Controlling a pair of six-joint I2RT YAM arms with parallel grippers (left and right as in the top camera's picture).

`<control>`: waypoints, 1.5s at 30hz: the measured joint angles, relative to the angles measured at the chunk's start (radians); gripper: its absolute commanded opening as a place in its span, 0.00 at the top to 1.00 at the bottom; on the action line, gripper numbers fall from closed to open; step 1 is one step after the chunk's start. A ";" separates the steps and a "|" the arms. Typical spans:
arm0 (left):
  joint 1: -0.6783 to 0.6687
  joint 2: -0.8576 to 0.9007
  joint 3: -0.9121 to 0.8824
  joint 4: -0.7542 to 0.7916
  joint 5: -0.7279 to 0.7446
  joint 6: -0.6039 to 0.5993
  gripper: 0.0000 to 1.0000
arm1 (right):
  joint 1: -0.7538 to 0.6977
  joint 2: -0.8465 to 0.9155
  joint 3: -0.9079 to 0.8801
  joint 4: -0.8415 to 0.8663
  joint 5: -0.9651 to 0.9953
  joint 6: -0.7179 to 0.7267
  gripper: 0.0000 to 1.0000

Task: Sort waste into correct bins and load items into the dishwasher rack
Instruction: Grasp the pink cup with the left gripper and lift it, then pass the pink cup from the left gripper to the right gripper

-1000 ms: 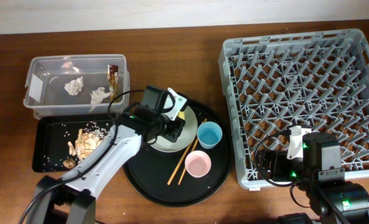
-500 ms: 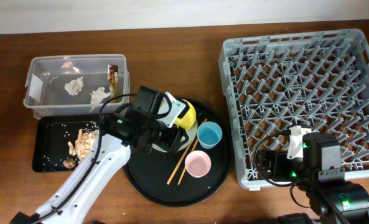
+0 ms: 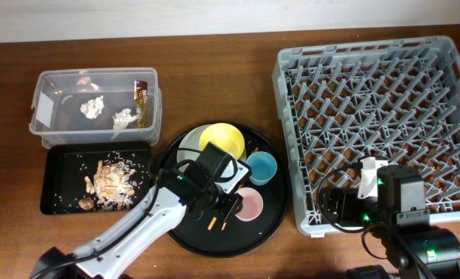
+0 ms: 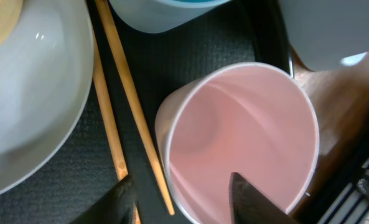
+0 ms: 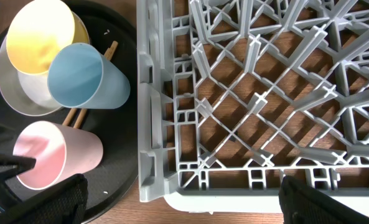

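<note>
Left end effector (image 4: 181,202) hangs at the pink cup (image 4: 240,137) standing on the round black tray (image 3: 272,217), fingers apart astride its near wall. Loading appears under way. Next it must clamp, lift and carry right to the dishwasher rack (image 3: 369,116), where the right end effector (image 5: 184,205) hangs spread.

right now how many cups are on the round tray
2. The blue cup is at the right of the tray; the pink cup is just beside it, nearer the robot. None seems hidden.
</note>
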 measured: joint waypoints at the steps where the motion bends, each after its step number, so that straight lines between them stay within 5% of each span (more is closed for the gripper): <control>1: 0.000 0.010 0.000 0.005 0.000 0.001 0.67 | 0.000 0.000 0.000 0.000 0.000 0.000 0.01; 3: 0.000 0.043 0.000 0.011 -0.003 -0.006 0.89 | 0.000 0.000 0.000 0.000 0.000 0.000 0.01; 5: 0.000 0.072 -0.003 0.012 -0.007 -0.019 1.00 | 0.000 0.000 0.000 0.000 0.000 0.000 0.01; 11: 0.024 0.069 0.005 -0.033 -0.007 -0.034 1.00 | 0.000 0.000 0.000 0.000 0.000 0.000 0.01; 16: 0.222 -0.123 0.056 -0.013 0.080 -0.073 1.00 | 0.000 0.002 -0.001 0.119 -0.002 0.000 0.01; 20: 0.417 -0.169 0.067 0.235 0.336 -0.226 1.00 | 0.000 0.084 0.000 0.264 -0.196 -0.008 0.01; 28: 0.431 0.082 0.067 0.526 0.915 -0.396 1.00 | 0.000 0.406 0.000 0.501 -0.790 -0.114 0.01; 35: 0.386 0.103 0.067 0.572 1.003 -0.450 1.00 | 0.000 0.566 0.000 0.723 -1.134 -0.123 0.01; 45: 0.317 0.103 0.067 0.668 0.980 -0.565 1.00 | 0.000 0.577 0.000 0.792 -1.193 -0.122 0.10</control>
